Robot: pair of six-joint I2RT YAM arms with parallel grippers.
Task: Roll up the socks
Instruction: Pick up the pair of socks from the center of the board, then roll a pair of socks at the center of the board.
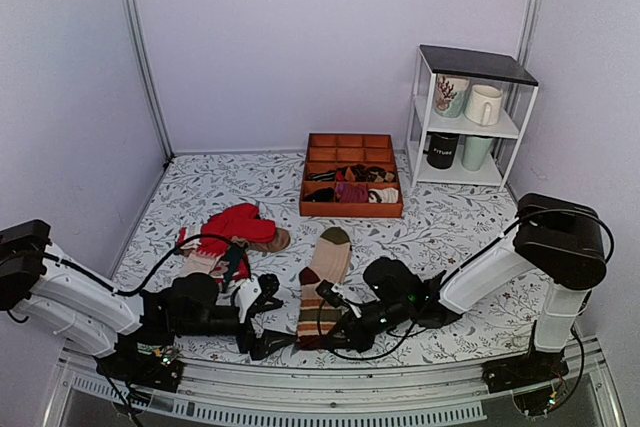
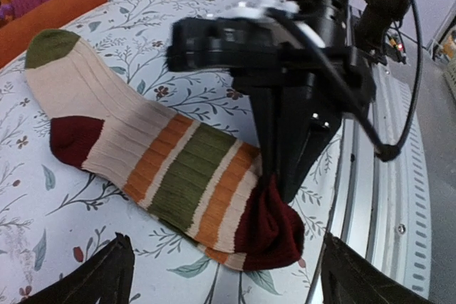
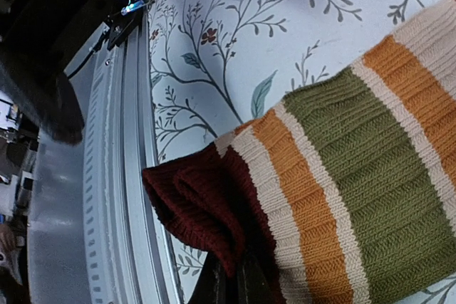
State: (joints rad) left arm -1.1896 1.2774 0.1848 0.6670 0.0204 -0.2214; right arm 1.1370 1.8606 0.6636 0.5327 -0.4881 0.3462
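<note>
The socks [image 1: 325,269] lie flat on the floral cloth near the table's front edge, olive toe pointing away and dark maroon cuff toward the arms. In the left wrist view the socks [image 2: 171,161] run diagonally, and the cuff is bunched and lifted a little. My right gripper [image 1: 325,330] is shut on that cuff. The right wrist view shows its fingertips [image 3: 231,282] pinching the folded maroon edge of the socks [image 3: 342,176]. My left gripper [image 1: 273,325] stands open just left of the cuff. Its fingers [image 2: 100,275] hang beside the cuff end without touching it.
Bright red socks [image 1: 235,227] lie left of the striped pair. An orange compartment tray [image 1: 350,209] with small sock bundles sits behind. A white shelf [image 1: 468,127] with mugs stands at the back right. The metal rail [image 1: 300,402] of the table's front edge runs just below both grippers.
</note>
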